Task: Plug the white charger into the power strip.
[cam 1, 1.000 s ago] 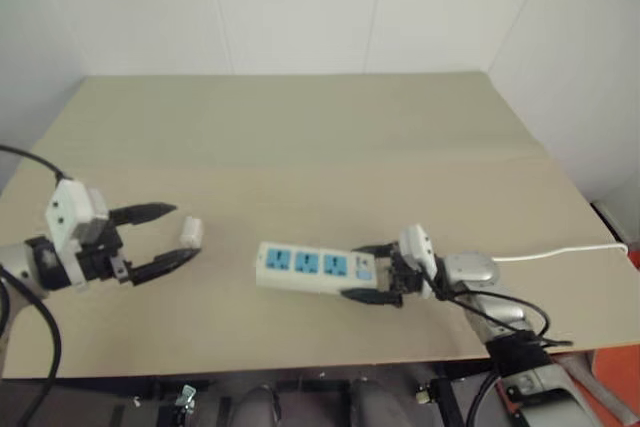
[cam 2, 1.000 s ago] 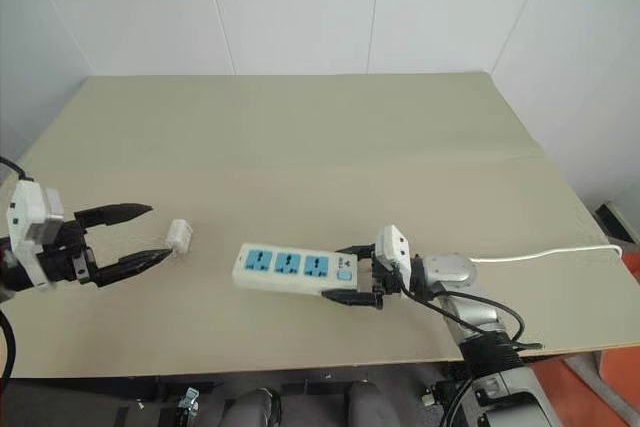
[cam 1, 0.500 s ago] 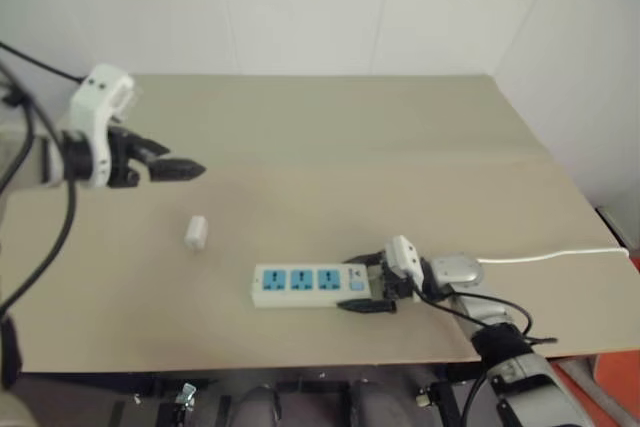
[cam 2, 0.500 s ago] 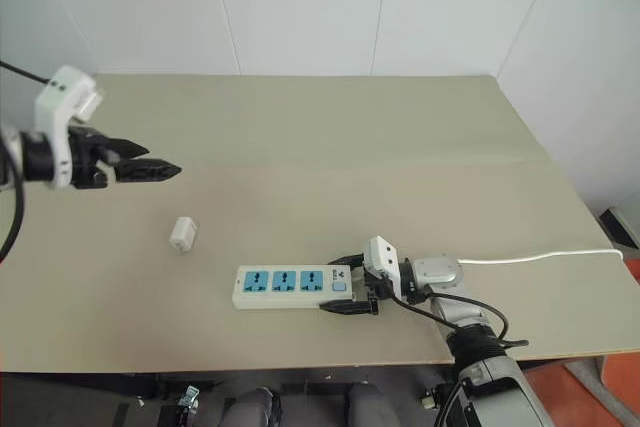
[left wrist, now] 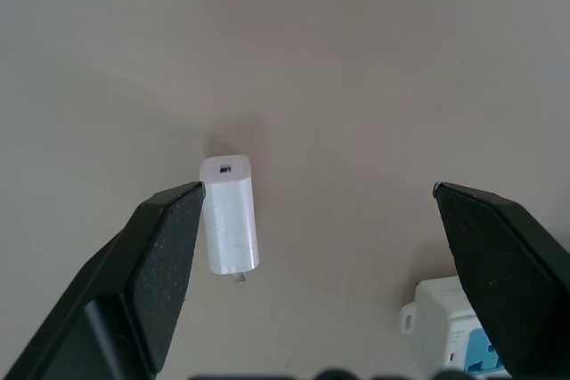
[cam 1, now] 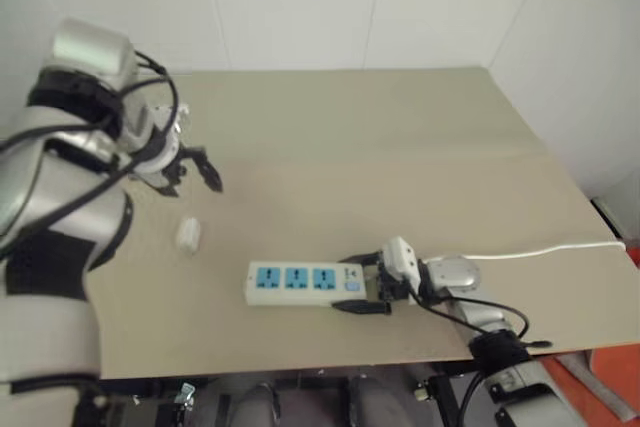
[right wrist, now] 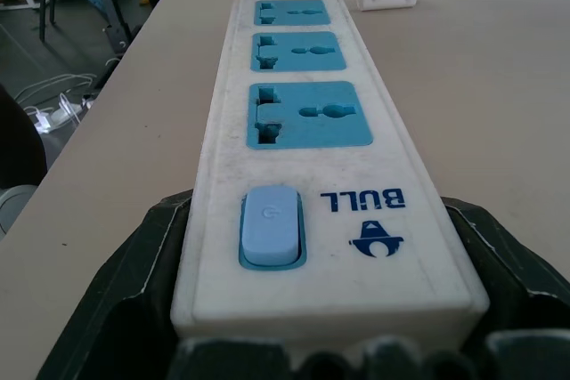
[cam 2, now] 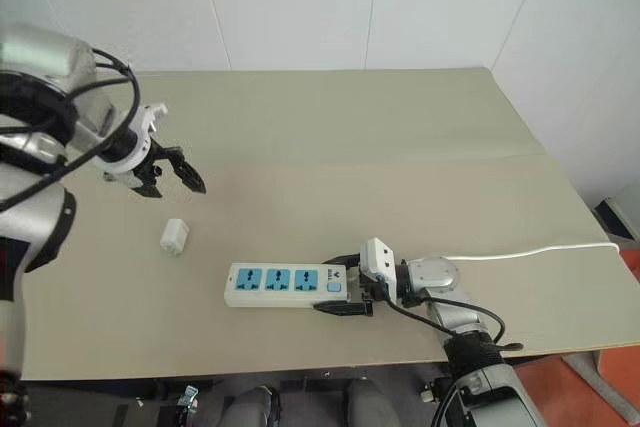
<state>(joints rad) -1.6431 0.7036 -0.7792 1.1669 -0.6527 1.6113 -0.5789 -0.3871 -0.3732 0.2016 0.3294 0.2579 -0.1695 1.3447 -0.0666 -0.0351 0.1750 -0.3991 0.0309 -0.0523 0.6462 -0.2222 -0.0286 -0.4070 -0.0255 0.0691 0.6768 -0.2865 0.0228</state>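
Left claw [left wrist: 316,246] gapes over charger [left wrist: 230,215]; right claw [right wrist: 325,264] grips strip [right wrist: 312,131].

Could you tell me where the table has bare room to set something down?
The far half of the table and its right side beyond the cord are bare. The near strip holding the charger and power strip is crowded.

power strip [left wrist: 450,334] wholly in view, cord [cam 1: 545,249] runs off table
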